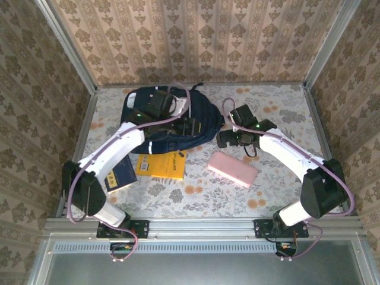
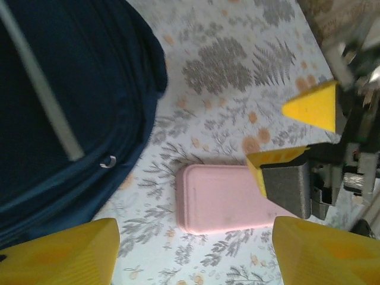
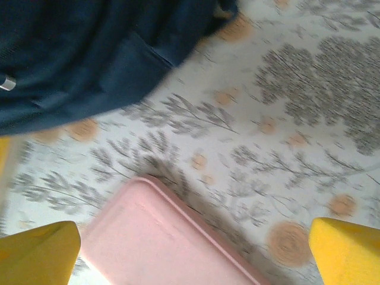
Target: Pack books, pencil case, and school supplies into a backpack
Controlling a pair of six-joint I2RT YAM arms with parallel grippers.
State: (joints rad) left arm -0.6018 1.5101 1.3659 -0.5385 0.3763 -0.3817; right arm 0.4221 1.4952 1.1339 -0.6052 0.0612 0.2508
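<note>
The dark navy backpack (image 1: 169, 119) lies at the back centre of the table, also at the left of the left wrist view (image 2: 59, 89) and top left of the right wrist view (image 3: 89, 53). In front of it lie a yellow book (image 1: 161, 165) and a navy book (image 1: 120, 174). The pink box (image 1: 233, 169) rests on the table right of them, flat (image 2: 231, 199) (image 3: 172, 243). My left gripper (image 1: 193, 126) (image 2: 196, 255) reaches over the backpack's right side, open and empty. My right gripper (image 1: 224, 139) (image 3: 193, 255) (image 2: 297, 133) hovers open just beyond the pink box, near the backpack's edge.
The table wears a floral cloth (image 1: 279, 107) and is walled by patterned panels on three sides. A metal rail (image 1: 196, 224) runs along the near edge by the arm bases. The two grippers are close together beside the backpack.
</note>
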